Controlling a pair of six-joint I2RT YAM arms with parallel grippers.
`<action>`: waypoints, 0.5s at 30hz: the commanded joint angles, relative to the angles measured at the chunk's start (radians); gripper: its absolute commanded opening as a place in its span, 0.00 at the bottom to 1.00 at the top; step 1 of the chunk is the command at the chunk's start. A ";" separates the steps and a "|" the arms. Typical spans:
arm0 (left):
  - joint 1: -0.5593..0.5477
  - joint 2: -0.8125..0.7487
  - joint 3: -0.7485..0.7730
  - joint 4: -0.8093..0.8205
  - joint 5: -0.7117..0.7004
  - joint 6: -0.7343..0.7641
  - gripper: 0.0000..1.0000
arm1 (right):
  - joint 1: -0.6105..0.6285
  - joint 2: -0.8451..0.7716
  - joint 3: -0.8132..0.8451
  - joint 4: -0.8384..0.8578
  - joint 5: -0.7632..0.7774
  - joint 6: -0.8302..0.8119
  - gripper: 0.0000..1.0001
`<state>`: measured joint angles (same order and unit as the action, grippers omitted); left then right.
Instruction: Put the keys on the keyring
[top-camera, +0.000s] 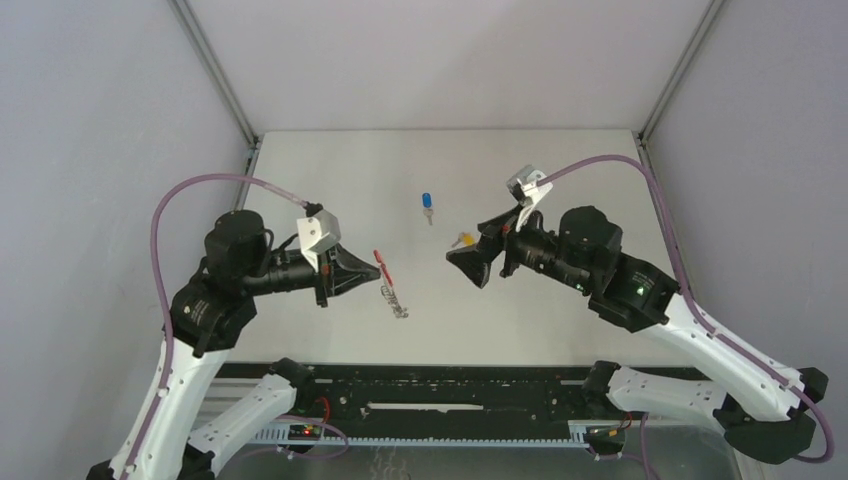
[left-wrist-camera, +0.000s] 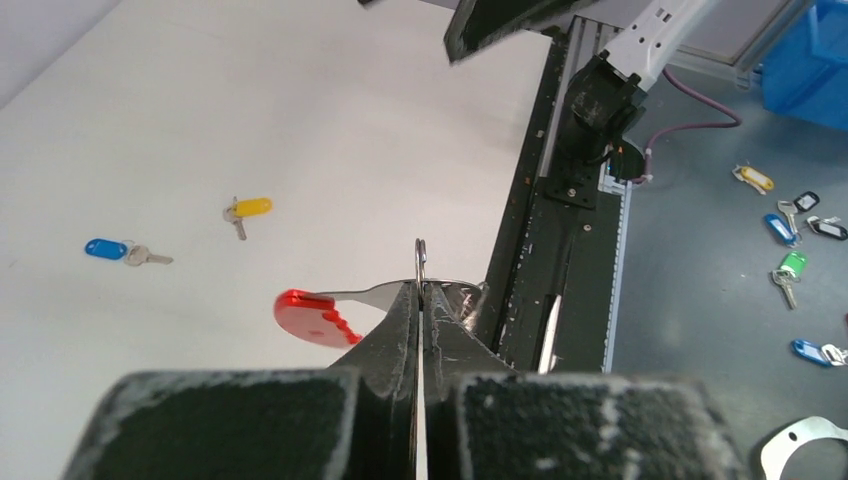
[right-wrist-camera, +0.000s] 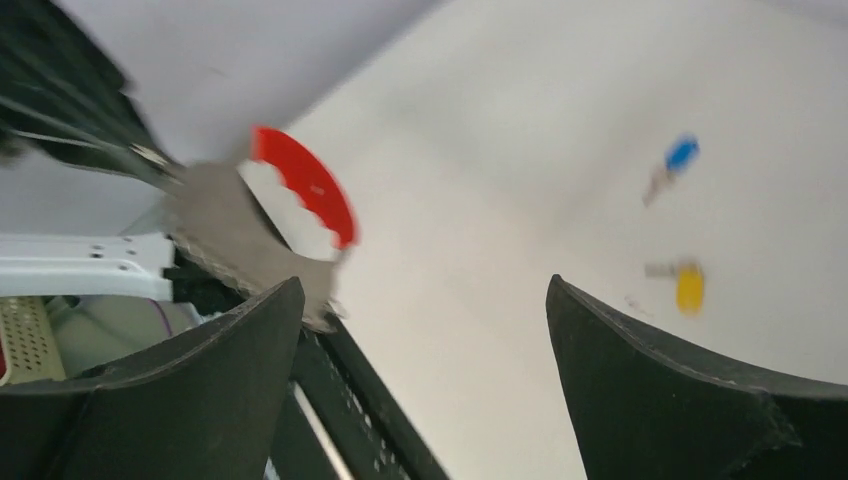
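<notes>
Over a white tabletop (top-camera: 330, 180) walled in grey: pinching the keyring (left-wrist-camera: 312, 315) by its metal loop in the closed left hand (left-wrist-camera: 421, 295), probably to steady it for threading. Facing the keyring with the right hand (right-wrist-camera: 422, 285) spread wide, empty. Beyond the keyring, lying unthreaded: yellow key (top-camera: 462, 240), then blue key (top-camera: 427, 203).

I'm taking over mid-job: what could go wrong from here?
The left gripper pinches the keyring by a thin metal edge, so a nudge could twist it loose. The open, empty right gripper must lift the yellow key or blue key, both small and flat on the table; either may slip.
</notes>
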<state>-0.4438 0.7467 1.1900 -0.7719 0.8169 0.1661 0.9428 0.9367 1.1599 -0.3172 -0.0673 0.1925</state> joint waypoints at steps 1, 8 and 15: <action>0.054 0.010 -0.025 0.025 0.062 -0.005 0.00 | -0.040 0.014 0.007 -0.318 0.193 0.193 1.00; 0.175 0.111 -0.006 0.008 0.099 -0.006 0.00 | -0.265 0.104 -0.195 0.092 0.106 0.321 1.00; 0.210 0.158 0.035 -0.150 0.039 0.173 0.00 | -0.273 0.641 0.010 0.274 0.181 0.420 0.97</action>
<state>-0.2462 0.9253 1.1755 -0.8585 0.8619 0.2337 0.6376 1.3483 1.0271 -0.1772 0.0597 0.5465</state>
